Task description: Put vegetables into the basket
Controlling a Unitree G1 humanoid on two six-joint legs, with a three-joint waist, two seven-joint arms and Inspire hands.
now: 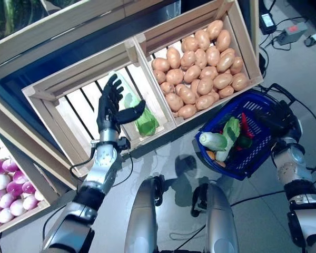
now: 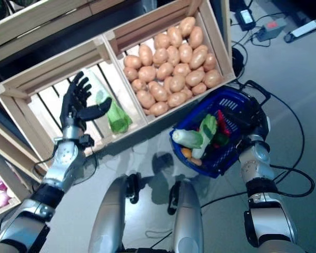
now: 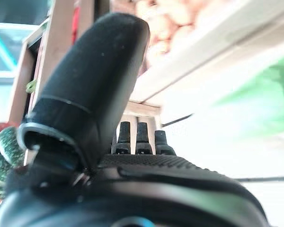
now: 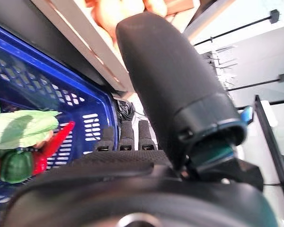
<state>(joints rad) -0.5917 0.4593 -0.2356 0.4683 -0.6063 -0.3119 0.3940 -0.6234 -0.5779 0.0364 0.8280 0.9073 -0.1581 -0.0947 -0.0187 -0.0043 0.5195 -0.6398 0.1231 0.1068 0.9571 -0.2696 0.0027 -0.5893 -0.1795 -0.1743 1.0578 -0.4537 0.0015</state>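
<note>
Left hand [image 1: 111, 108] fingers are straight and spread, thumb stuck out sideways, nothing in the grip; it hovers over the slatted crate [image 1: 52, 97] with the thumb reaching toward the green leafy vegetable [image 1: 142, 118] lying against the divider wall. Looks like a pre-grasp pose, opened wide to get round the bulky leaves, though contact can't be confirmed from above. Right hand [image 1: 279, 120] sits at the far rim of the blue basket [image 1: 255, 153]; its wrist view shows fingers running along the rim, thumb raised, and they're open, not curled on a handle. It isn't holding the basket, which stands by itself close to the crates, so the transfer is short. Basket already holds a pale leafy vegetable [image 1: 221, 139], red peppers [image 1: 246, 125], something dark green and something orange near the bottom. Neighbouring crate is full of potatoes [image 1: 200, 60]; purple-white turnips [image 1: 8, 192] lie in a bin lower left. Task partly done; next pick is the green one.
</note>
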